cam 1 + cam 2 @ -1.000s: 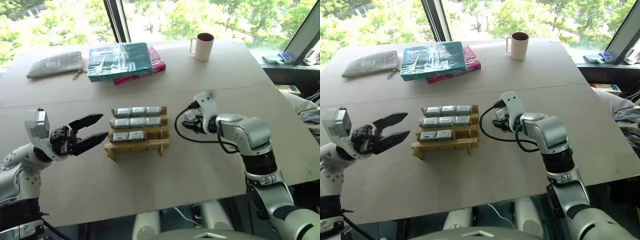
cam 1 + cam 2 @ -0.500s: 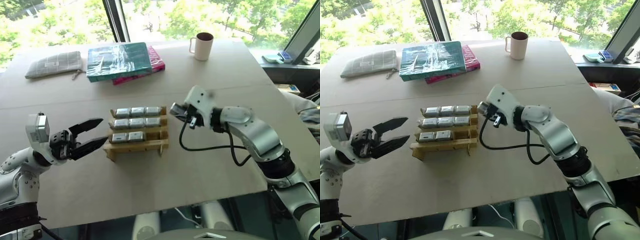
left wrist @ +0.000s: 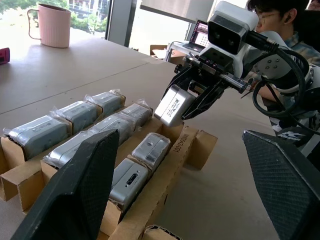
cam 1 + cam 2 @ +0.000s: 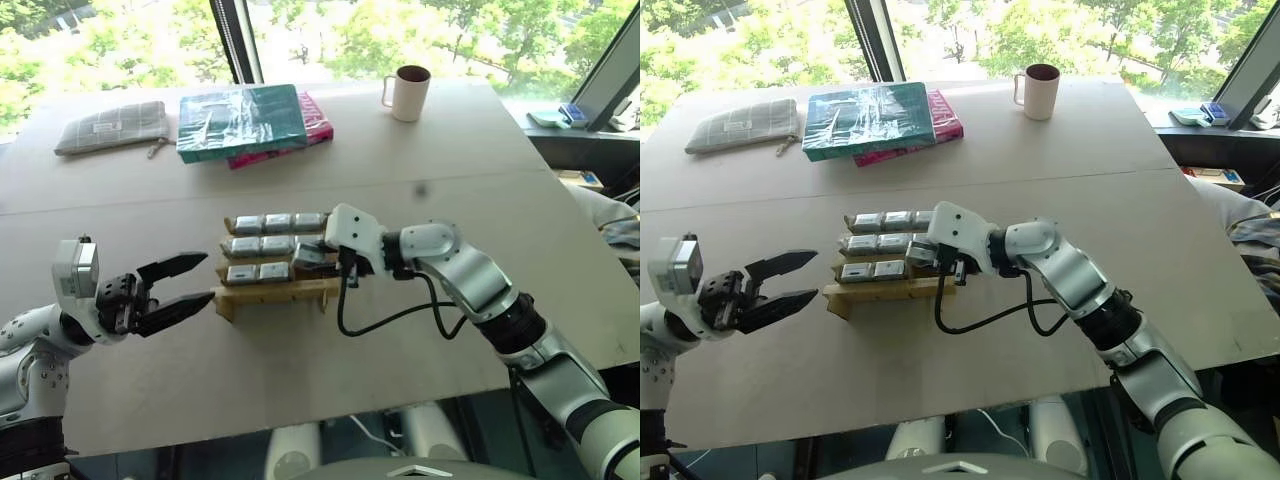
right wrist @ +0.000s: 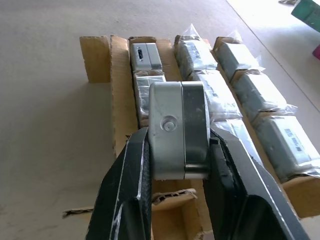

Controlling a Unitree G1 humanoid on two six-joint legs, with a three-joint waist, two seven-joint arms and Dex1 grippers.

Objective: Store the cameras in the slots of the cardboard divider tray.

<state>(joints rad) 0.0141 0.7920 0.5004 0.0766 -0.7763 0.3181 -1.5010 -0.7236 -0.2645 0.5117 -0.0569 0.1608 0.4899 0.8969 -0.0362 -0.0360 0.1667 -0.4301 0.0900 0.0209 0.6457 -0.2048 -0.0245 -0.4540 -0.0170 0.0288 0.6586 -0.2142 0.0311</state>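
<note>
Over the last second the right gripper [image 5: 177, 165] swung from the tray's three o'clock side over the cardboard divider tray [image 4: 275, 292], fingers clamped on a camera [image 5: 177, 131] above the third row's empty slot. The left gripper [image 4: 188, 282] waited at nine o'clock, fingers apart.

Cardboard divider tray [image 4: 275, 290]: light tan, stepped rows, lying flat on the table. Cameras: eight silver-grey boxes, plastic-wrapped, are sitting in its slots, three in the far row [image 4: 277, 221], three in the next [image 4: 272, 245], two in the third [image 4: 257, 272]. A ninth camera [image 5: 179, 131] is hanging above the third row's open slot at the tray's right end, tilted.
</note>
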